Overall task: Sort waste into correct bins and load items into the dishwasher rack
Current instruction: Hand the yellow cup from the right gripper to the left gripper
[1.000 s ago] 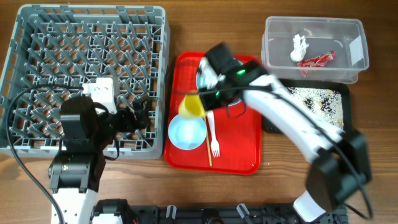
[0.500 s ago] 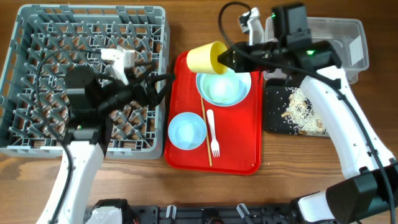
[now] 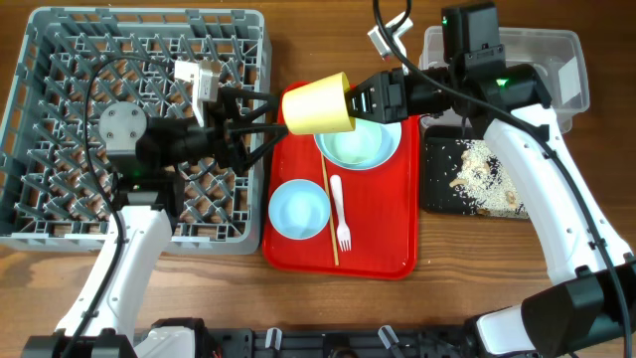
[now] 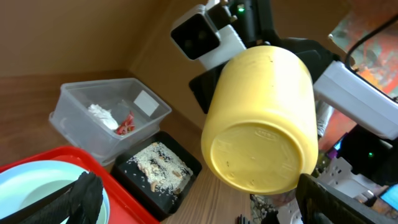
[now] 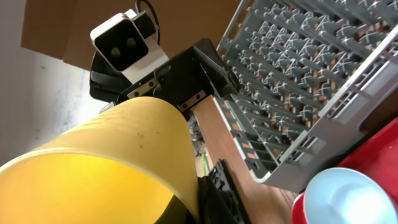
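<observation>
Yellow cup (image 3: 316,107) has swung left, pinched in my right hand (image 3: 356,99); left hand (image 3: 268,121) gapes beside it. Handover: close left next.

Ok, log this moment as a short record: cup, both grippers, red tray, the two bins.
cup: yellow cup held sideways in the air, base toward the left arm
right gripper: shut on the cup's rim
left gripper: open at the cup's base, not gripping
red tray: large bowl, small bowl, fork, chopstick
clear tub: red wrapper, white scrap
black tray: rice scraps
</observation>
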Robot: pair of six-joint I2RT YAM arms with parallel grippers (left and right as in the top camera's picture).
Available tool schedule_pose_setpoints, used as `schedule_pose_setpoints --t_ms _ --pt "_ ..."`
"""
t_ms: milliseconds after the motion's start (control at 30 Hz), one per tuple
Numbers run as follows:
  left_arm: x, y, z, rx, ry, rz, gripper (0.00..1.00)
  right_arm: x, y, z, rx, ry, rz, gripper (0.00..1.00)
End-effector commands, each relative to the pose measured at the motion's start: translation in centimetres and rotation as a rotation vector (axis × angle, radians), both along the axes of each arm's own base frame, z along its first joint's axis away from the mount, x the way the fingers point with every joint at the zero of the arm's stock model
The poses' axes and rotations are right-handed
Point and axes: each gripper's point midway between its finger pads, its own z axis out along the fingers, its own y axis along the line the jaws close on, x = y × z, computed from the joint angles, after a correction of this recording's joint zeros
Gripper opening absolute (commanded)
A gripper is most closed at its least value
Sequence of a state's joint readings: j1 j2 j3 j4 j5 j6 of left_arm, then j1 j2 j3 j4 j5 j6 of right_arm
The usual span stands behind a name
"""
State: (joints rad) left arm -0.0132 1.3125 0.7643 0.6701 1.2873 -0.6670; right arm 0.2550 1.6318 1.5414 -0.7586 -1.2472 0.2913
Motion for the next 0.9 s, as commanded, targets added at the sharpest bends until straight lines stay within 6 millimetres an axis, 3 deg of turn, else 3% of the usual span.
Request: schedule_pose_setpoints --t_ms 0,167,367,567,867 --pt "-0.9 -1.2 0.6 -0.006 -0.021 -0.062 1.0 -1.2 1.0 0.4 0.034 0.02 0.061 0.04" --pt "-1.4 -1.4 2.1 -0.033 -0.046 -0.076 1.0 -0.9 1.8 -0.9 -0.038 0.031 0.023 0.04" --pt "-1.9 -1.5 3.1 -0.051 -0.066 -0.087 0.99 -0.9 1.8 -0.9 -0.039 0.033 0.023 0.04" --pt "-2.7 -2.7 3.1 -0.052 -0.065 -0.128 0.88 -1.0 1.9 -0.9 -0.037 0.033 0.028 0.04" --pt "-2.7 -2.9 2.9 -0.051 -0.05 -0.132 0.77 -1.0 1.9 -0.6 -0.024 0.022 0.035 0.04"
